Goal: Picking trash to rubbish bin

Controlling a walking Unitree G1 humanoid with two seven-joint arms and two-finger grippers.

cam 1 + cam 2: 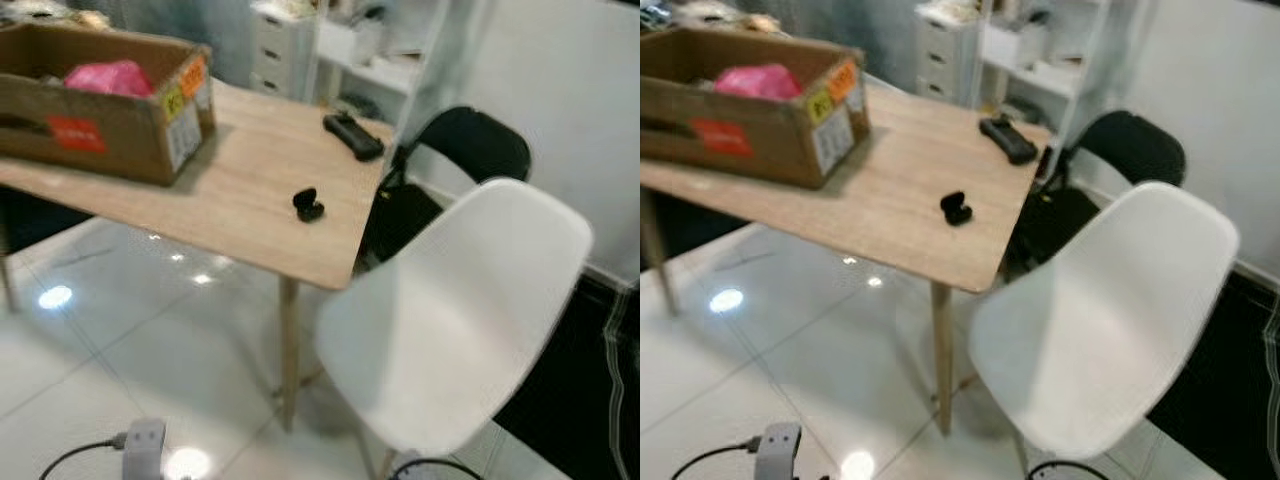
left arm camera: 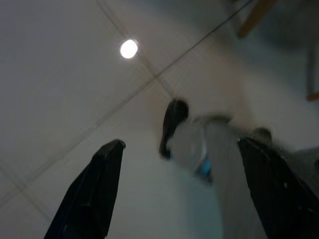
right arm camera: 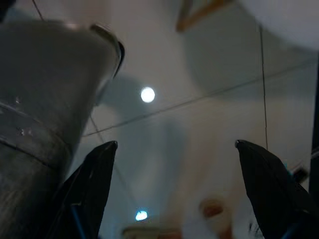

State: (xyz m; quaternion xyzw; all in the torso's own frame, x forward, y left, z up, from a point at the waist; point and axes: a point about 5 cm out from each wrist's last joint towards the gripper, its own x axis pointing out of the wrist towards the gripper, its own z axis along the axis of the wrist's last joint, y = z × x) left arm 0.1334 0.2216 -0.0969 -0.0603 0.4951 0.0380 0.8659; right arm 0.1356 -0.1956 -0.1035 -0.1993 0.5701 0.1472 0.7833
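Observation:
A small black rounded object (image 1: 308, 205) lies near the right end of a light wooden table (image 1: 250, 190). A long black remote-like item (image 1: 353, 135) rests by the table's far corner. An open cardboard box (image 1: 100, 125) with something pink (image 1: 110, 77) inside stands on the table's left part. My left gripper (image 2: 180, 143) hangs open above the tiled floor, with a blurred grey and black shape of my own body behind it. My right gripper (image 3: 175, 144) is also open over the floor, next to a silver leg (image 3: 45, 114). Nothing is held.
A white shell chair (image 1: 450, 320) stands close at the right, in front of the table's corner leg (image 1: 290, 350). A black chair (image 1: 470, 145) and white shelves (image 1: 370, 60) are behind. Glossy white floor tiles (image 1: 120, 340) stretch to the left. A silver part of my left arm (image 1: 145, 445) shows at the bottom edge.

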